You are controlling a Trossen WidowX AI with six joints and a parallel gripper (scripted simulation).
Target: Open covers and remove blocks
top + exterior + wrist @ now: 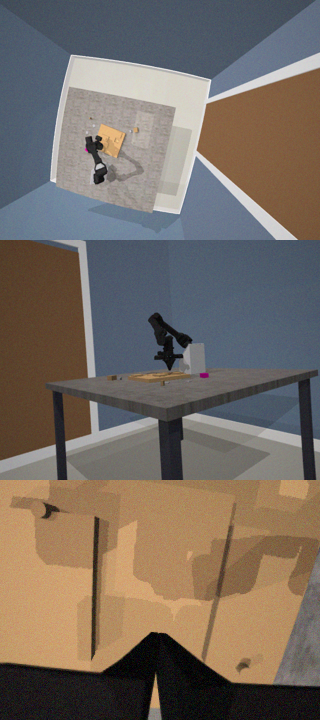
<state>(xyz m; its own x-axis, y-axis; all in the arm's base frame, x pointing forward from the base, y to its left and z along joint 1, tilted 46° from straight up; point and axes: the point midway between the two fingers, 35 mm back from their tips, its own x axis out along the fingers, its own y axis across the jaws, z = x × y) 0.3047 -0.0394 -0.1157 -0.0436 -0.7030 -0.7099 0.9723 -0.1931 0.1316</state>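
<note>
The tan puzzle board (pixel 118 147) (pixel 149 380) lies flat on the table. In the wrist view a left cover (pixel 62 610) has a round knob near its top edge, and a right cover (pixel 250 625) has a small knob near its lower end. Raised plates and a small square outline (pixel 116 140) show on the board; whether a block is in it cannot be told. My gripper (pixel 169 369) (pixel 157 640) is shut and empty, fingertips pointing down just above the board. In the top view the arm hides the fingertips and the board's left edge.
A magenta block (pixel 86 149) (pixel 204 375) lies left of the board. A wooden block (pixel 135 129) (pixel 111 377) and a small grey piece (pixel 130 131) (pixel 120 378) lie on its other side. A small brown block (pixel 90 118) (pixel 162 383) and two pale flat pieces lie near the upper left. The white stand is behind.
</note>
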